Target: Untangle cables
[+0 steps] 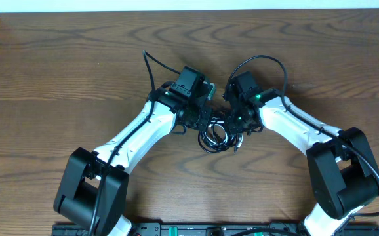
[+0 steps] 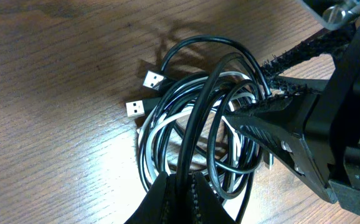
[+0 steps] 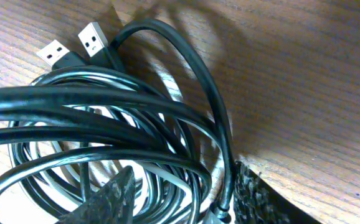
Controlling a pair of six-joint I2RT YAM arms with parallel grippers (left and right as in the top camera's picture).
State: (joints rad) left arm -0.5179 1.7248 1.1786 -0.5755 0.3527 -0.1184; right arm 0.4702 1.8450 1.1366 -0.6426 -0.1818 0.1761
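The cables (image 1: 217, 136) lie coiled together in one bundle at the table's middle, between my two grippers. The black cable (image 2: 198, 106) loops many times and ends in two USB plugs (image 2: 144, 93). The white cable (image 2: 167, 122) winds inside the black loops. My left gripper (image 2: 181, 178) is shut on one black strand at the bundle's left side. My right gripper (image 3: 183, 169) stands open, with several black strands and a white strand (image 3: 167, 177) between its fingers. In the right wrist view the plugs (image 3: 74, 45) lie at the top left.
Brown wooden table (image 1: 58, 72) all around the bundle. The arms' own thick black wires (image 1: 151, 72) arch above both wrists. In the left wrist view the right gripper (image 2: 248, 90) reaches into the coil from the right.
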